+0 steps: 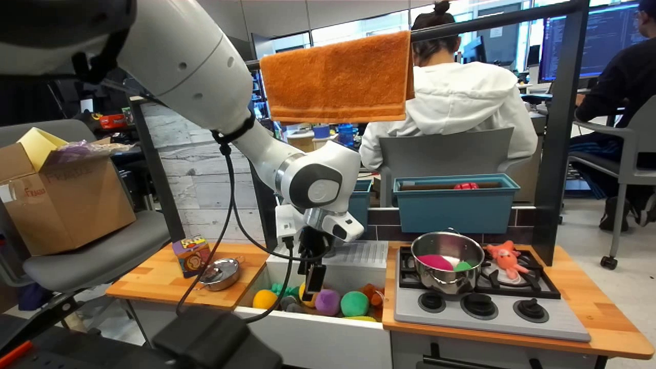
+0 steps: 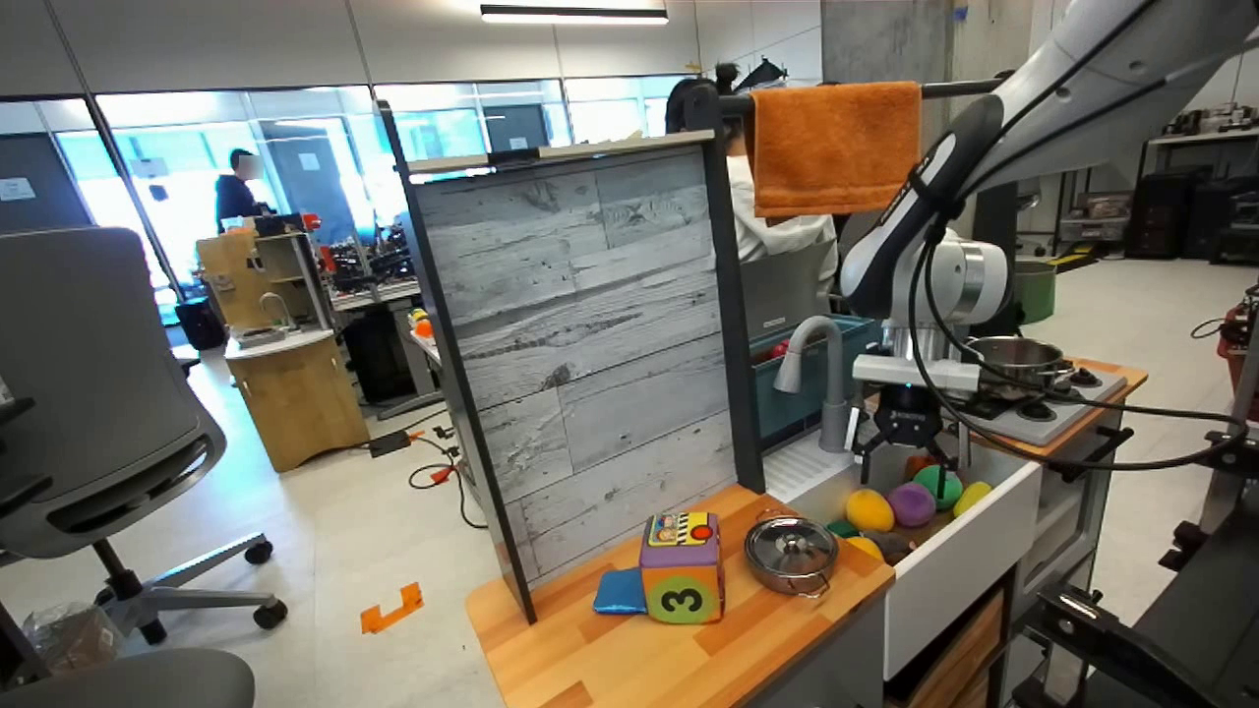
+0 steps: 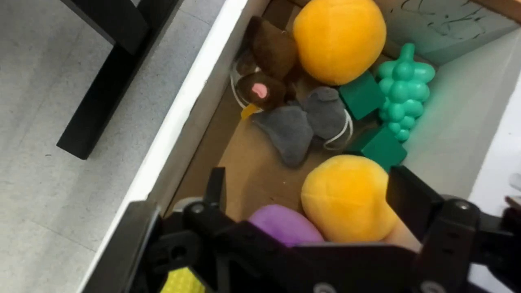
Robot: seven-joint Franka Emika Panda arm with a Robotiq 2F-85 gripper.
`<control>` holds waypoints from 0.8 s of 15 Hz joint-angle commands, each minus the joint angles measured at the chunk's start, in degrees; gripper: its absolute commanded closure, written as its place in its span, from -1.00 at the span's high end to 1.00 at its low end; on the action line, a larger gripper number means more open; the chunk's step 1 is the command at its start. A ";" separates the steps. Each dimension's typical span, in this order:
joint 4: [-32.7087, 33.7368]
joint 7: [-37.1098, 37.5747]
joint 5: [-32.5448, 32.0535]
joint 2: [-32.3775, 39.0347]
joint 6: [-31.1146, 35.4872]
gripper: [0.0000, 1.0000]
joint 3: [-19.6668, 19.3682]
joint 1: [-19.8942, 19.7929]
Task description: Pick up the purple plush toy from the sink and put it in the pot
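I only catch the pink and green stuff (image 1: 435, 262) inside the shiny metal pot (image 1: 445, 282) in an exterior view tbh. Velvety purple plush ball (image 3: 283, 224) is down in the boxy white sink (image 1: 312, 335), gripper (image 3: 307, 183) gaping wide above

At 9 o'clock in an exterior view I can read a red "FRAGILE" on the open brown cardboard box (image 1: 84, 210). At 6 o'clock in an exterior view, a black "3" marks the purple, orange and green cube (image 2: 679, 565).
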 commanded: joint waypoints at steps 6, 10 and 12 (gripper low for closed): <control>16.12 13.57 -0.76 9.70 -5.49 1.00 -1.00 -3.56; 21.03 18.53 -1.83 12.28 -5.01 1.00 -2.19 -3.75; 19.34 20.22 -2.49 11.27 -4.06 1.00 -2.09 -3.48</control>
